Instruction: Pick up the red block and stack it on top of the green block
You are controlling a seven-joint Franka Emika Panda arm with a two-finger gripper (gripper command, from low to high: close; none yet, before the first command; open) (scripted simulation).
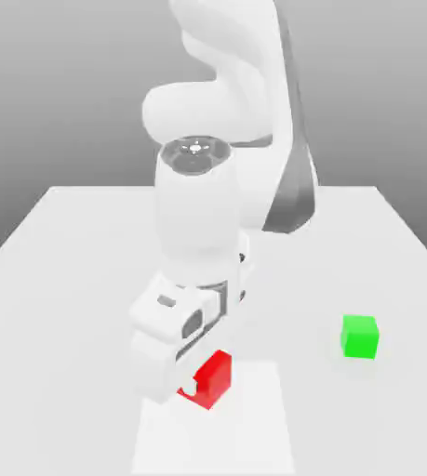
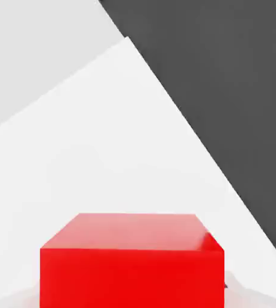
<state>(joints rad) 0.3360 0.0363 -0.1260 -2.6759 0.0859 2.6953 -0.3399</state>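
The red block [image 1: 213,379] sits at the tip of the white arm [image 1: 198,232], near the front of the white table [image 1: 68,242], with the gripper [image 1: 198,383] clamped on it; a white finger [image 1: 191,383] presses against the block's face toward the exterior view's left, and in the hand view the red block [image 2: 132,264] appears close up between the fingers. The green block [image 1: 359,337] rests on the table well apart from the red one, toward the exterior view's right, with nothing touching it.
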